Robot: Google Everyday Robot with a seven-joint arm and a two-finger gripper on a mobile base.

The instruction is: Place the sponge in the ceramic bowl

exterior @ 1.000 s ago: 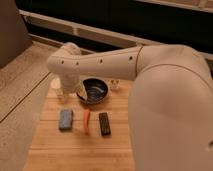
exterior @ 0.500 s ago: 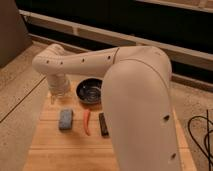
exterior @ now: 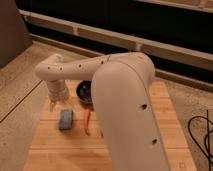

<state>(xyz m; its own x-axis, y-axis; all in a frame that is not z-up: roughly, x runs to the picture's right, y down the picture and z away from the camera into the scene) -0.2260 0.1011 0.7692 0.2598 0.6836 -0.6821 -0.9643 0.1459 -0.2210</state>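
1. Speckled pale floor (exterior: 20,85) surrounds a wooden slatted worktop (exterior: 165,115). Behind it runs a dark wall with pale rails (exterior: 165,47), and a black cable (exterior: 206,134) loops on the floor off the worktop's right edge.
2. Over the last second the robot's arm (exterior: 125,110) has swung across the view and now covers the middle of the worktop.
3. The gripper (exterior: 54,102) has drifted from beside the bowl toward the worktop's left edge. It hangs there, nearer the back-left corner than the front. Whether it is wide or narrow I cannot tell, and nothing shows in it.
4. The sponge (exterior: 65,119) has not moved. It lies flat near the left edge, just in front of the gripper and apart from it.
5. The ceramic bowl (exterior: 83,91) sits toward the back edge, right of the gripper, half hidden by the arm. No sponge shows in the part that is visible.
6. An orange stick-like thing (exterior: 87,122) lies just right of the sponge.
7. My judgement is that the shift lines the gripper up behind the sponge and that the sponge is not yet in the bowl.
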